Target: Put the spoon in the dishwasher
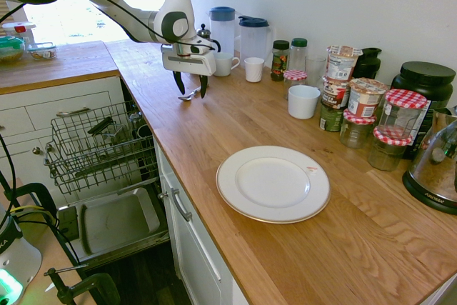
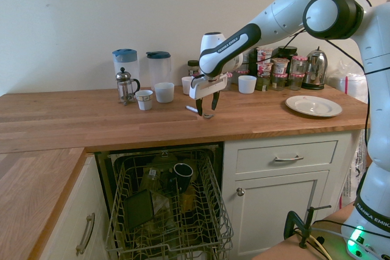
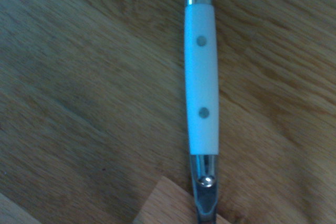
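The spoon [image 1: 188, 96] lies flat on the wooden counter near its front edge, above the dishwasher. In the wrist view the spoon [image 3: 201, 87] shows a white handle with two grey rivets and shiny metal ends. My gripper [image 1: 191, 93] points down over it, open, with one finger on each side of the spoon [image 2: 196, 111] and the tips close to the wood. I cannot tell whether the fingers touch it. The dishwasher [image 1: 100, 149] stands open below the counter, its wire rack [image 2: 170, 211] pulled out with several dishes in it and its door [image 1: 114, 223] folded down.
Behind the gripper stand a French press [image 2: 125, 85], two jugs [image 1: 223, 28] and several white cups [image 1: 253, 68]. Jars [image 1: 343, 69] crowd the back wall, with a white plate [image 1: 273, 183] further along the counter. White drawers [image 2: 286, 158] sit beside the dishwasher.
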